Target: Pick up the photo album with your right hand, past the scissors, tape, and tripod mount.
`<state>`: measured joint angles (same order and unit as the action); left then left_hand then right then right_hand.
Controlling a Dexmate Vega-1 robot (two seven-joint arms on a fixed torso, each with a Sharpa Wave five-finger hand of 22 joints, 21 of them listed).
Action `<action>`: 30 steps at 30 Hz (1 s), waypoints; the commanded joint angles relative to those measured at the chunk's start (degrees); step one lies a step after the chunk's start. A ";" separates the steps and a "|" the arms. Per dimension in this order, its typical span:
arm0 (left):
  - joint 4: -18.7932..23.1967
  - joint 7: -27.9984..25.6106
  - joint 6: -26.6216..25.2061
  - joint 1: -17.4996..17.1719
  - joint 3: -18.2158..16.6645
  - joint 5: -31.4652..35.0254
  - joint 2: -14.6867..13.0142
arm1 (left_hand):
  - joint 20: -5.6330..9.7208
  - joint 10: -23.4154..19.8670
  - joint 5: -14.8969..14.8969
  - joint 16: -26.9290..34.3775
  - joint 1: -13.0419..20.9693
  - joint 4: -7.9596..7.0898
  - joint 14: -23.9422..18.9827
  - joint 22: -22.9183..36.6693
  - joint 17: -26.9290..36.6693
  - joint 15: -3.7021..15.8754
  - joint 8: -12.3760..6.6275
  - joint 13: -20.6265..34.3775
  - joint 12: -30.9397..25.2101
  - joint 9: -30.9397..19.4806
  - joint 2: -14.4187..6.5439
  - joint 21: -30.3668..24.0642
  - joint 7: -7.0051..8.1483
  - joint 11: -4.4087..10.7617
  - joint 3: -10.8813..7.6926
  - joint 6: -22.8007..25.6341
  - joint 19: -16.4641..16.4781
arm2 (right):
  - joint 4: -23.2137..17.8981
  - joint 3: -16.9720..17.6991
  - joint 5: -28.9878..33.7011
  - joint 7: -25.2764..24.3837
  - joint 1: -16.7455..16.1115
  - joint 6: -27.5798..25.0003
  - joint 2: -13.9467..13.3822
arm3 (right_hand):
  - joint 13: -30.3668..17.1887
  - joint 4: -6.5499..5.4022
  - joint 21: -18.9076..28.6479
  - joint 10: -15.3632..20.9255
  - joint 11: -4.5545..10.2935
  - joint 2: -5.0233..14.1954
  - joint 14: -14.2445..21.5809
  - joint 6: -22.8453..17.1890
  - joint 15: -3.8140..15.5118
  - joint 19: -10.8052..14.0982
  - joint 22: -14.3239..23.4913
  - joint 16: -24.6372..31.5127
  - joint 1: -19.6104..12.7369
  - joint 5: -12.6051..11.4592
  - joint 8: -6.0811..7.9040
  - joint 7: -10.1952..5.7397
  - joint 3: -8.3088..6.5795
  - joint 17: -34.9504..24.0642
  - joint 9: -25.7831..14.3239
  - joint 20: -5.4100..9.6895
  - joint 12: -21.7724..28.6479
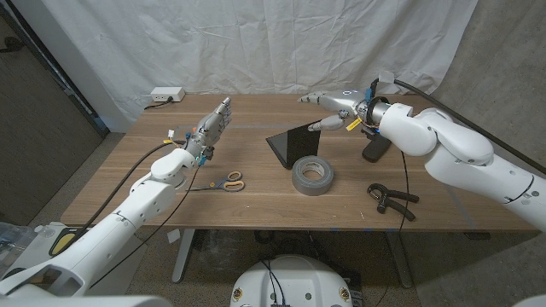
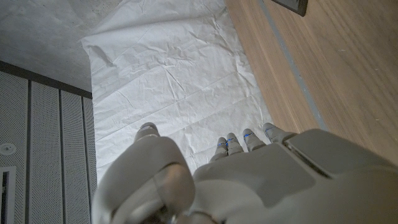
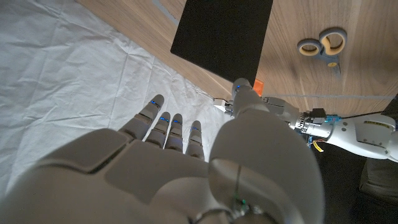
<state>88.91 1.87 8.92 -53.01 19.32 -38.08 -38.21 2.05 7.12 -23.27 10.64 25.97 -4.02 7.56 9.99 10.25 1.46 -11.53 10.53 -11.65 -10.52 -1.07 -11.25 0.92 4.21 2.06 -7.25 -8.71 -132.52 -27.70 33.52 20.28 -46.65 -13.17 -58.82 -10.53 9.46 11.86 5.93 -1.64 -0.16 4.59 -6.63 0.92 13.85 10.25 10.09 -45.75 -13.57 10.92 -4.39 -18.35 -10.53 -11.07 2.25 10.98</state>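
The black photo album (image 1: 294, 145) lies on the wooden table (image 1: 256, 209) just past the middle; its dark cover (image 3: 224, 34) also shows in the right wrist view. My right hand (image 1: 335, 106) hovers above and behind the album's far right corner, fingers spread, holding nothing. In its wrist view the fingers (image 3: 166, 127) reach out straight with the thumb apart. A grey tape roll (image 1: 312, 175) sits in front of the album. Scissors (image 1: 229, 181) with orange and grey handles lie to its left. The black tripod mount (image 1: 391, 200) lies at the front right. My left hand (image 1: 213, 128) is raised at the left, fingers extended and empty.
A white power strip (image 1: 165, 95) sits at the table's far left edge. A black object (image 1: 375, 151) lies under my right forearm. A white sheet (image 1: 273, 43) hangs behind the table. A corner of the album (image 2: 289, 5) shows in the left wrist view.
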 commanded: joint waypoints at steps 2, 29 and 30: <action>-2.00 0.97 0.52 1.13 0.74 0.19 0.77 | 4.24 -0.01 0.34 0.09 0.81 0.04 0.02 0.26 0.25 0.09 0.19 0.17 0.14 -0.31 0.10 -0.05 -0.15 0.16 0.38 0.06 -0.12 | 1.11 -2.02 3.79 3.35 1.16 -0.67 1.51 | -0.09 -0.30 -0.13 -0.18 0.16 -0.14 -0.13 -0.04 -0.11 0.17 0.29 0.51 -0.75 -0.24 0.23 -0.30 -0.28 -0.24 -0.17 2.67 0.48; -4.34 1.93 1.56 1.21 1.20 -0.27 1.87 | 4.51 0.22 0.46 0.03 0.96 0.01 0.23 0.26 0.25 -0.09 0.15 0.18 0.22 -0.31 -0.07 -0.03 -0.28 -0.08 0.71 0.19 -0.27 | 2.07 -5.65 12.53 8.80 3.47 0.47 5.22 | -0.67 -0.63 -0.14 3.44 1.64 0.58 0.70 -3.56 -0.09 0.09 0.36 0.96 -2.33 -0.47 1.61 -1.49 -0.93 -0.47 -0.43 2.18 2.22; -4.36 1.98 1.58 1.21 1.19 -0.29 1.87 | 4.59 0.23 0.46 0.04 0.96 0.00 0.21 0.26 0.25 -0.07 0.15 0.18 0.22 -0.31 -0.08 -0.04 -0.36 -0.11 0.72 0.18 -0.23 | 2.19 -5.80 12.85 8.96 3.58 0.60 5.37 | -0.68 -0.63 -0.13 3.42 1.61 0.58 0.71 -3.57 -0.07 0.10 0.36 0.96 -2.36 -0.47 1.61 -1.52 -0.94 -0.47 -0.43 2.21 2.22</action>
<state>84.99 3.56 9.86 -51.44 20.60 -38.12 -36.51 2.05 7.12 -22.82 10.64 26.20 -3.70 7.56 9.99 10.25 1.46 -11.53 10.53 -11.44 -10.51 -1.30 -11.26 0.92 4.21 2.37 -7.25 -8.71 -131.06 -32.08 43.24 27.01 -44.04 -13.62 -55.16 -11.08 8.91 11.86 9.33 -0.11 0.30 4.81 -9.74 0.70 13.86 10.55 10.81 -47.55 -13.78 12.30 -5.83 -18.90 -10.81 -11.34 2.25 13.08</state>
